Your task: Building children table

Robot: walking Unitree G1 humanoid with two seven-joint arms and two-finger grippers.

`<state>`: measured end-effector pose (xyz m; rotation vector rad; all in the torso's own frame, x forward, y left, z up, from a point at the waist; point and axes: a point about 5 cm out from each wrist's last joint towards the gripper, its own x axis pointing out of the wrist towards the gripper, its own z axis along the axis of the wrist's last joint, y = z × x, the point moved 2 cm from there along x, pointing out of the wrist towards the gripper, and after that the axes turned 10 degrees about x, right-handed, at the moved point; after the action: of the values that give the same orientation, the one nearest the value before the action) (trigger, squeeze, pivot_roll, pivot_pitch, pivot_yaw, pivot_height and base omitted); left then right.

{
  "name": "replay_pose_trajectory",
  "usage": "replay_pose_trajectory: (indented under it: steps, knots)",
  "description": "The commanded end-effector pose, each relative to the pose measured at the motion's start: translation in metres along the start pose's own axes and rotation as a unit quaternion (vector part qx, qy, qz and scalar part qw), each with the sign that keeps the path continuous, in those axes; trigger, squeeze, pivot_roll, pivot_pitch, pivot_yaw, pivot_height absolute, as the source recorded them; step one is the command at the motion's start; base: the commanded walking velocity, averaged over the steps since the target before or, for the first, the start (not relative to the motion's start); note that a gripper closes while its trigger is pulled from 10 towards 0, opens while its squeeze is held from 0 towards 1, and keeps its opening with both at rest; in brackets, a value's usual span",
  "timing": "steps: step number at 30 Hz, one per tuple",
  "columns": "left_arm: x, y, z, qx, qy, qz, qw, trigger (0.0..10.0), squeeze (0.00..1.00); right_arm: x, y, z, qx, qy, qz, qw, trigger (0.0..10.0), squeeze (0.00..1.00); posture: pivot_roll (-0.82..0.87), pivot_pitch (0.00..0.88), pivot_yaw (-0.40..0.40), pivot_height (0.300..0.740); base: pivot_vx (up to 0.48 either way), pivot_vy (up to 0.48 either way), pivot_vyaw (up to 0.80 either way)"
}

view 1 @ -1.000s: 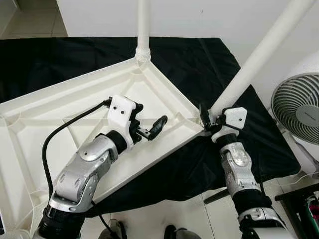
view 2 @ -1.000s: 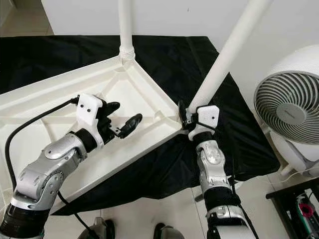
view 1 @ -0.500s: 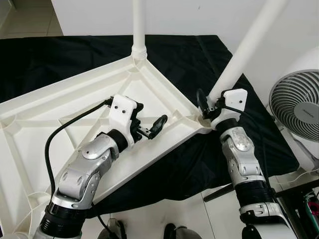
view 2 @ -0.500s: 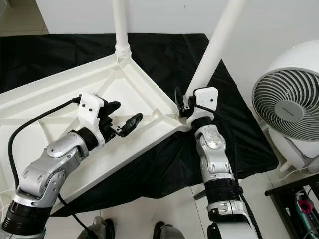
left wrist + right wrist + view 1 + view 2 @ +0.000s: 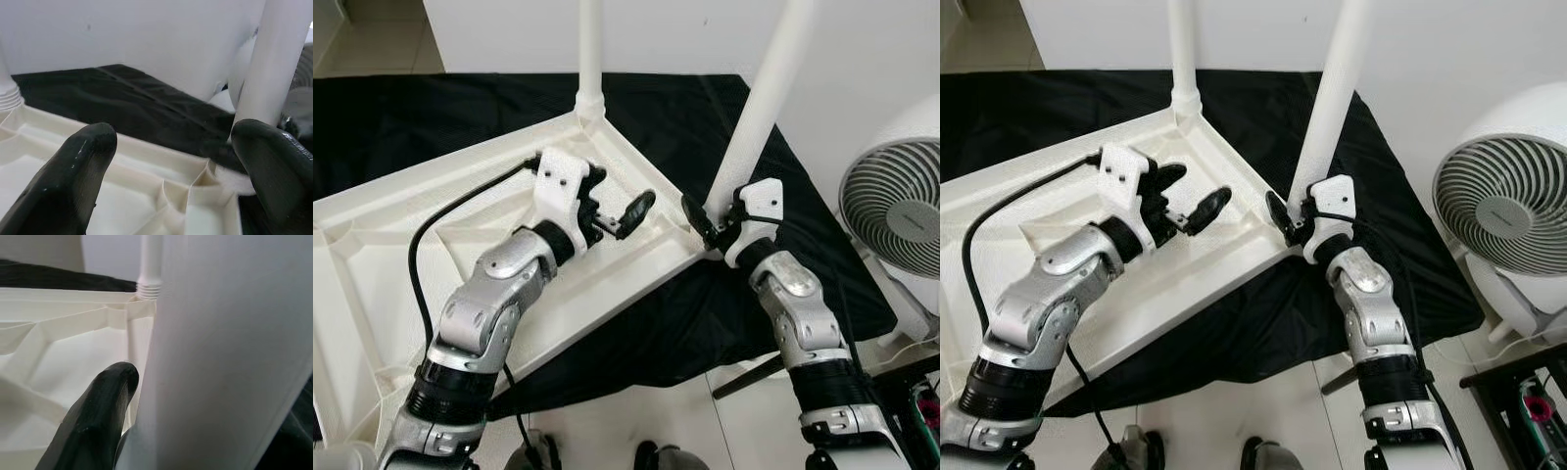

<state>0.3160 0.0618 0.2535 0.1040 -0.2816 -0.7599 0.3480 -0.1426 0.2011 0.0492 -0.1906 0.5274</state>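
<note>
Since 1.0 s ago the near leg has swung from a strong rightward lean to almost upright, and the left arm has reached further in over the tabletop.

Left eye view: white tabletop lies upside down on a black cloth w/ its ribbed underside up. Far table leg stands upright in the far corner socket. Near table leg rises from the right corner, tilted slightly right. Right gripper sits at the base of that leg, one black finger on the leg's left side; other finger hidden behind the leg, so it looks clamped on the leg. Left gripper hovers over the tabletop's inner panel near the far corner, fingers spread apart, holding nothing. White fan stands at the right edge on the tiled floor.

Right eye view: same layout; near leg base meets the corner just beside the right wrist housing.

Left wrist view: two black fingertips wide apart, tabletop ribs and corner between them, near leg beyond the one finger.

Right wrist view: one black finger pressed against the near leg, which is v. close to the lens; far leg's threaded collar seen behind.
</note>
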Motion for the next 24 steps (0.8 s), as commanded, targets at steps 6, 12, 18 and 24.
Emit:
replay_pose_trajectory:
  steps: [6,12,18,24]
  knots:
    - [0.014,-0.023,0.023,-0.066,-0.050,-0.151,0.985,10.0,0.00,0.000,0.016,0.005,-0.021,0.023,0.087,0.996,10.0,0.00,0.11,0.126,-0.085,0.740,0.000,0.000,0.00]
    - [0.022,-0.030,0.029,-0.114,-0.055,-0.191,0.973,10.0,0.00,0.001,0.021,-0.002,-0.039,0.058,0.121,0.990,10.0,0.00,0.11,0.121,-0.087,0.740,0.000,0.000,0.00]
    - [0.028,-0.034,0.035,-0.115,-0.058,-0.215,0.968,10.0,0.00,0.003,0.027,-0.006,-0.042,0.077,0.150,0.985,10.0,0.00,0.11,0.114,-0.085,0.740,0.000,0.000,0.00]
    - [0.037,-0.036,0.045,-0.108,-0.061,-0.235,0.964,10.0,0.00,0.005,0.037,-0.007,-0.049,0.092,0.194,0.975,10.0,0.00,0.11,0.107,-0.082,0.740,0.000,0.000,0.00]
